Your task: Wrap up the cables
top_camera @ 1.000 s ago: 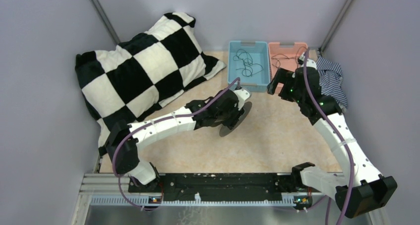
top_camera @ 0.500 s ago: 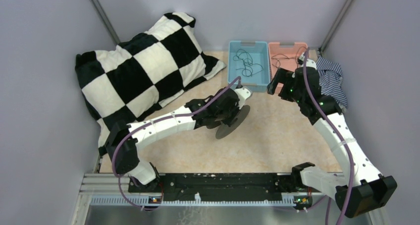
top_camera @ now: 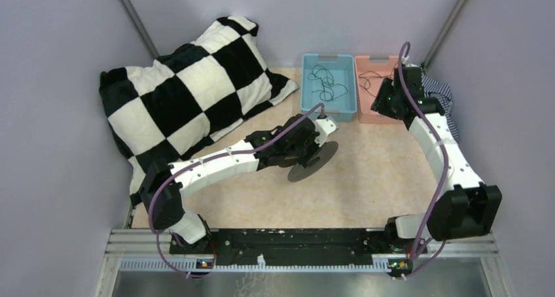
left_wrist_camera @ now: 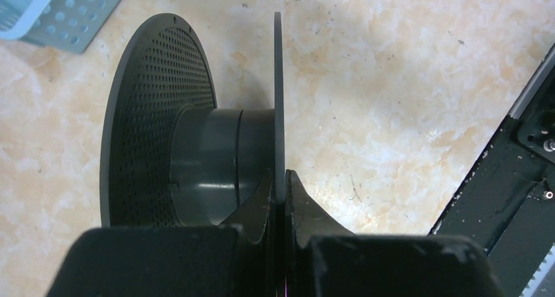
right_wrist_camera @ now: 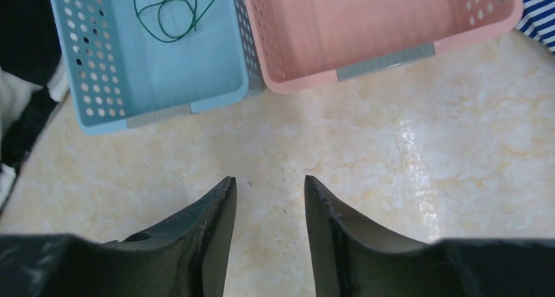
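left gripper clamped on the spool, right gripper open before the baskets

your left gripper is closed tight on the thin edge of one flange of the dark spool, with one finger on each side of it. the other flange is perforated, and the smooth round core between them is bare. in the top view the spool is tilted over the middle of the table; you cannot tell if it touches the surface.

your right gripper has its fingers apart and holds nothing. it hangs above the table, just in front of the blue basket and the pink basket, which stand side by side. the cables lie in a loose tangle inside the blue basket. a thin black wire also lies in the pink basket. a checkered pillow lies at the far left, and a striped cloth is beside the pink basket.
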You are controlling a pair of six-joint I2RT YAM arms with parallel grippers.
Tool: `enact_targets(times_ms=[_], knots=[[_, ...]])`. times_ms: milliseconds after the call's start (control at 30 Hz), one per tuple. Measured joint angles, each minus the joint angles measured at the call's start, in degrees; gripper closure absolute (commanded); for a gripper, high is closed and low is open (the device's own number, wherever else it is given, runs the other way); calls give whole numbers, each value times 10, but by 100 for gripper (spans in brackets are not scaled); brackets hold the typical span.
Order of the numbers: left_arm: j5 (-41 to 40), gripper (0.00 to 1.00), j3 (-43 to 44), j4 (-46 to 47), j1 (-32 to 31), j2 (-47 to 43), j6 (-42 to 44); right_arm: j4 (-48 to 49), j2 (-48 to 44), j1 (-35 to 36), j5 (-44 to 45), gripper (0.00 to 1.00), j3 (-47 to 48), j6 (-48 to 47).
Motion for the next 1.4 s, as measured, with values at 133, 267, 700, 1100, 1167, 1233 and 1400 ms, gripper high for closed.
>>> enact_targets(times_ms=[133, 267, 700, 1100, 1167, 1233, 1400], knots=[[5, 100, 3, 6, 0, 8, 6, 14, 62, -16, -47, 70, 46, 7], [7, 100, 16, 8, 0, 25, 10, 27, 90, -14, -80, 66, 54, 13], [11, 78, 23, 2, 0, 30, 17, 23, 297, -53, -33, 59, 233, 13], [-21, 51, 38, -13, 0, 32, 26, 6, 513, -100, -42, 45, 461, 45], [-24, 50, 39, -16, 0, 32, 25, -11, 574, -107, -49, 43, 544, 51], [-24, 52, 44, -20, 1, 36, 25, -25, 636, -110, -55, 43, 626, 57], [-23, 69, 54, -26, 1, 50, 26, -36, 721, -112, -85, 44, 696, 78]])
